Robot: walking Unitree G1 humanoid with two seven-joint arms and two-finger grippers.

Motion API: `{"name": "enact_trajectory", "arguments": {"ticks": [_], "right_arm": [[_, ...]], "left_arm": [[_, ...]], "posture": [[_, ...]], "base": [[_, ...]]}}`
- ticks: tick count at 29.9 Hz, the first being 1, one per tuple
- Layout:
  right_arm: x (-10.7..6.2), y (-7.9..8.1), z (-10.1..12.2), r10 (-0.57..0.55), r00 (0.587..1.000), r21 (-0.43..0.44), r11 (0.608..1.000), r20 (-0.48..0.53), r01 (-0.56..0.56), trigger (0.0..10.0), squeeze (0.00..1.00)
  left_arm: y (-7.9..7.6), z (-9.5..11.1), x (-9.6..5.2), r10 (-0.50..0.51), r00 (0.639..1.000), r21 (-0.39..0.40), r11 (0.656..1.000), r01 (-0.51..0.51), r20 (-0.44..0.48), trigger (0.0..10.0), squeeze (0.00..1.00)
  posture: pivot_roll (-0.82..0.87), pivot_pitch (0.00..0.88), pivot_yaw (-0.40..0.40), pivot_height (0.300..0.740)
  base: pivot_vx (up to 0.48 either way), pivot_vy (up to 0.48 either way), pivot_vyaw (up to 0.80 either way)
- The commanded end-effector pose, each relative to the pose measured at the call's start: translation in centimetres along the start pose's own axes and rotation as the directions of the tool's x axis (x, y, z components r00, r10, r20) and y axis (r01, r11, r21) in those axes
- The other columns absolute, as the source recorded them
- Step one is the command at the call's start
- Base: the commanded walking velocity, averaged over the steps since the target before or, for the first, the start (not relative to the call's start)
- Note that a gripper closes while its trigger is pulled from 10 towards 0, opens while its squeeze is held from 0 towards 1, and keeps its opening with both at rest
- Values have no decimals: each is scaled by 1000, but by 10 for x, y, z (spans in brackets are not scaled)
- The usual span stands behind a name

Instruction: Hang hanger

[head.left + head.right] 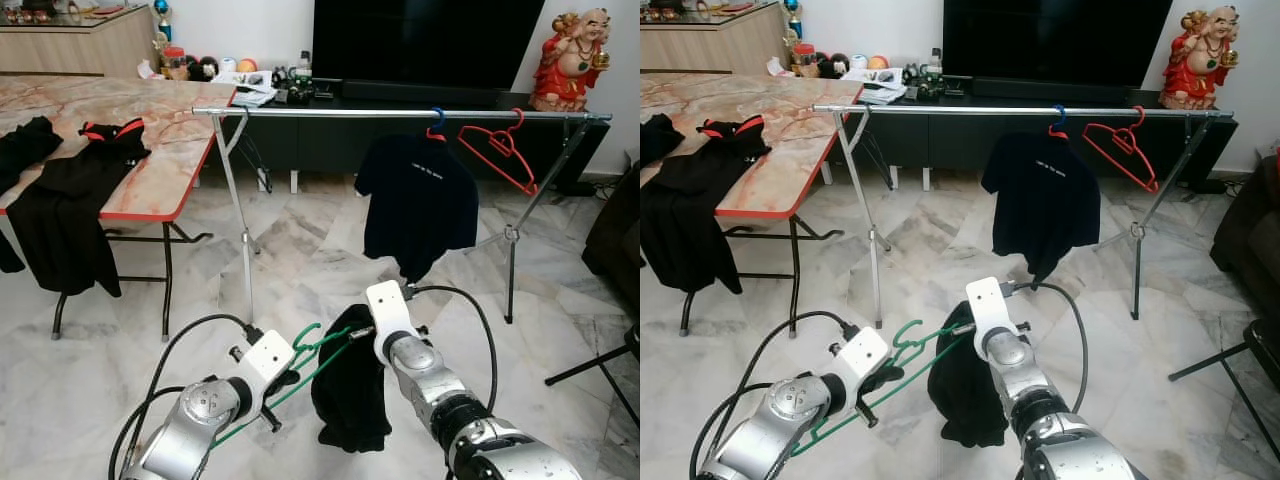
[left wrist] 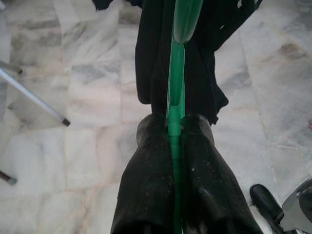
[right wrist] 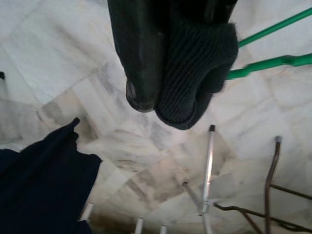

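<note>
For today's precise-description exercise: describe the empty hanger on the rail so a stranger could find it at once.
Find the silver clothes rail before the dark TV cabinet. Near its right end, beside the dark T-shirt on a blue-hooked hanger, hangs the red hanger. It alone carries no garment and hangs tilted.

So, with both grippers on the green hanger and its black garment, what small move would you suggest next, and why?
Probably work the green hanger further into the black garment first. The left gripper is shut on the green plastic hanger, and the right gripper pinches the black garment only partly on it, well below the rail. A free stretch lies left of the hung dark T-shirt.
</note>
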State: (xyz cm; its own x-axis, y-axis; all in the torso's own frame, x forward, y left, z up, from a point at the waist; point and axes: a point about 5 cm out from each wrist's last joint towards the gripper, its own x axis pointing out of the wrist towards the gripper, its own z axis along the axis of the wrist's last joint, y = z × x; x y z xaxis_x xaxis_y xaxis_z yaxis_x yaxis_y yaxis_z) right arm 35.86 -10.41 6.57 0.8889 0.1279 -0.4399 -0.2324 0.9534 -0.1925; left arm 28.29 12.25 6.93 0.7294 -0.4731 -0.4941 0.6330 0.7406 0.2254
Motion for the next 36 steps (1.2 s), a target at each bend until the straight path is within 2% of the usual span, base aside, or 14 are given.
{"name": "enact_trajectory", "arguments": {"ticks": [1, 12, 18, 22, 26, 27, 32, 33, 36], "right_arm": [[1, -7, 15, -36, 999, 16, 999, 36, 35, 10000, 0], [1, -12, 18, -88, 995, 16, 996, 43, 87, 10000, 0], [2, -17, 24, -119, 991, 5, 993, 59, 119, 10000, 0], [2, -17, 24, -112, 992, 10, 994, 59, 111, 10000, 0], [2, -10, 21, -80, 996, 6, 997, 47, 79, 10000, 0], [2, -5, 20, -45, 998, 30, 999, 42, 44, 10000, 0], [2, 11, 21, 43, 998, 136, 990, 41, -48, 10000, 0], [2, 19, 24, 87, 995, 197, 976, 57, -97, 10000, 0], [1, 28, 31, 134, 986, 237, 959, 96, -153, 10000, 0]], "left_arm": [[5, 5, 1, 37, 999, 28, 999, -37, -6, 10000, 0], [3, 5, 3, 43, 999, 64, 997, -41, -27, 10000, 0], [3, 0, 3, 39, 997, 123, 992, -30, -73, 10000, 0], [3, 0, 3, 44, 997, 119, 992, -36, -68, 10000, 0], [4, 13, 5, 73, 997, 90, 993, -74, 17, 10000, 0], [4, 18, 5, 75, 996, 78, 994, -79, 58, 10000, 0], [0, 32, 5, 49, 988, 15, 999, -52, 147, 10000, 0], [-2, 37, 5, 36, 984, -11, 999, -34, 175, 10000, 0], [-8, 40, 6, 0, 982, -34, 999, 7, 191, 10000, 0]], "posture": [[234, 0, -82, 740], [236, 0, -82, 740], [237, 0, -84, 740], [234, 0, -83, 740], [236, 0, -86, 740], [236, 0, -86, 740], [233, 0, -87, 740], [232, 0, -87, 740], [230, 0, -86, 740]], "base": [[0, 0, 0], [0, 0, 0], [0, 0, 0], [0, 0, 0], [0, 0, 0], [0, 0, 0], [0, 0, 0], [0, 0, 0], [0, 0, 0]]}}
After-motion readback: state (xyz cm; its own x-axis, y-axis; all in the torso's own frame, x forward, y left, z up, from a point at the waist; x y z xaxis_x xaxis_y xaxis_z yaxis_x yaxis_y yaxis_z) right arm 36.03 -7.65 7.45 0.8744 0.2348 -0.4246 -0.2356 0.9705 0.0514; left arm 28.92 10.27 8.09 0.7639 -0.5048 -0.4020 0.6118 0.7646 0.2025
